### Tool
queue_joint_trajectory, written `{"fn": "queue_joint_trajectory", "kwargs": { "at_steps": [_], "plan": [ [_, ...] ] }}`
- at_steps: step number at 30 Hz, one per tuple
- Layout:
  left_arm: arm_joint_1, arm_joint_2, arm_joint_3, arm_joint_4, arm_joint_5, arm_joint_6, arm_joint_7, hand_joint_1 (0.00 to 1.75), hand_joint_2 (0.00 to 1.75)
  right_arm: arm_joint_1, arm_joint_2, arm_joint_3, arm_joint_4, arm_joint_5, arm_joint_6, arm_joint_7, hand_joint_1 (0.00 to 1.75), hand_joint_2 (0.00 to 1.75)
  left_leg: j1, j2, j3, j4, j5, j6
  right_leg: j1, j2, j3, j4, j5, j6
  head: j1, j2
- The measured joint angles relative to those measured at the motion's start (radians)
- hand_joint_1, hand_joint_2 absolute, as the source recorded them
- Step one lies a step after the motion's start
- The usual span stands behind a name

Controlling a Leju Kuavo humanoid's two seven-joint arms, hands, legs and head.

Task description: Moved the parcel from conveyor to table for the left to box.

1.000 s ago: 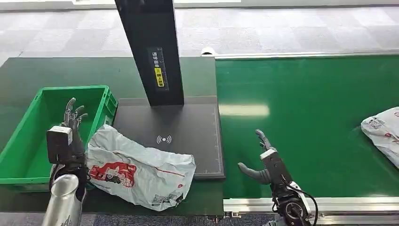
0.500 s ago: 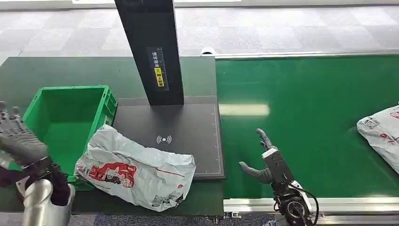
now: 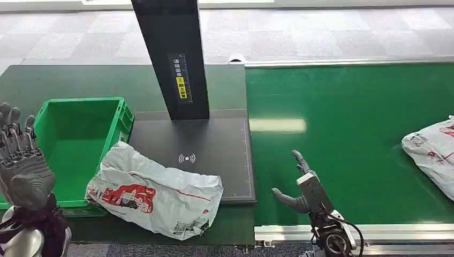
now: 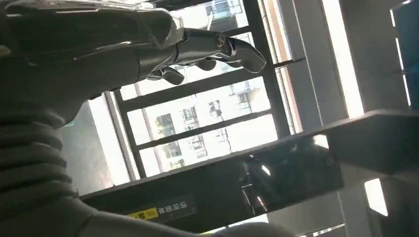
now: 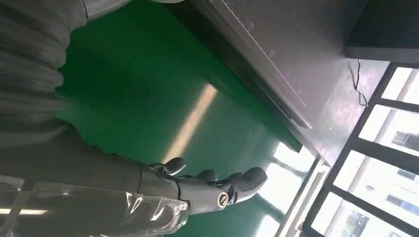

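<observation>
The green conveyor belt [image 3: 348,139] fills the right half of the scene, with a second white parcel [image 3: 433,155] lying at its far right edge. Left of the belt is the dark green table [image 3: 64,80], carrying a black scanner plate [image 3: 214,144] with a black upright post [image 3: 171,53] rising from its far side. The green box [image 3: 69,144] stands at the table's left, to the left of the plate. The white parcel with red print [image 3: 155,195] lies on the table's near edge, its left end touching the box's near right corner, its right part resting over the plate's near left corner. My left hand [image 3: 21,160] is raised at the near left, outside the box, fingers spread, holding nothing. My right hand [image 3: 300,184] hovers over the belt's near edge, fingers extended, thumb out, empty.
</observation>
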Motion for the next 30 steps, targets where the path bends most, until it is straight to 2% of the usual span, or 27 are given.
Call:
{"fn": "queue_joint_trajectory", "kwargs": {
  "at_steps": [4, 9, 14, 19, 30],
  "plan": [
    [0.059, 0.049, -0.078, -0.099, -0.063, 0.048, 0.0, 0.0, 1.75, 0.019, -0.003, -0.02, -0.019, 0.007, 0.011, 0.0, 0.0, 1.75, 0.001, 0.0, 0.0, 0.0, 0.0, 0.0, 0.001, 0.0, 0.0, 0.0, 0.0, 0.0, 0.0, 0.0],
    [0.089, 0.083, -0.143, -0.105, -0.385, -0.055, 0.02, 0.0, 1.75, 0.02, -0.01, -0.031, -0.022, 0.01, 0.021, 0.001, 0.0, 1.75, 0.0, 0.0, 0.0, 0.0, 0.0, 0.0, 0.0, 0.0, 0.0, 0.0, 0.0, 0.0, 0.0, 0.0],
    [0.099, 0.129, -0.232, -0.066, -0.65, -0.135, 0.167, 0.0, 1.75, 0.013, -0.015, -0.044, -0.022, 0.023, 0.039, 0.017, 0.0, 1.75, 0.0, 0.0, 0.0, 0.0, 0.0, 0.0, 0.0, 0.0, 0.0, 0.0, 0.0, 0.0, 0.0, 0.0],
    [0.1, 0.176, -0.287, 0.0, -0.779, -0.204, 0.296, 0.0, 1.75, 0.011, -0.014, -0.045, -0.03, 0.046, 0.048, 0.04, 0.0, 1.75, 0.001, 0.0, 0.0, 0.0, 0.0, 0.0, 0.001, 0.0, 0.0, 0.0, 0.0, 0.0, 0.0, 0.0],
    [0.107, 0.238, -0.348, 0.114, -0.849, -0.277, 0.46, 0.0, 1.75, 0.005, -0.001, -0.046, -0.033, 0.073, 0.054, 0.063, 0.0, 1.75, 0.0, 0.0, 0.0, 0.0, 0.0, 0.0, 0.0, 0.0, 0.0, 0.0, 0.0, 0.0, 0.0, 0.0]
  ]
}}
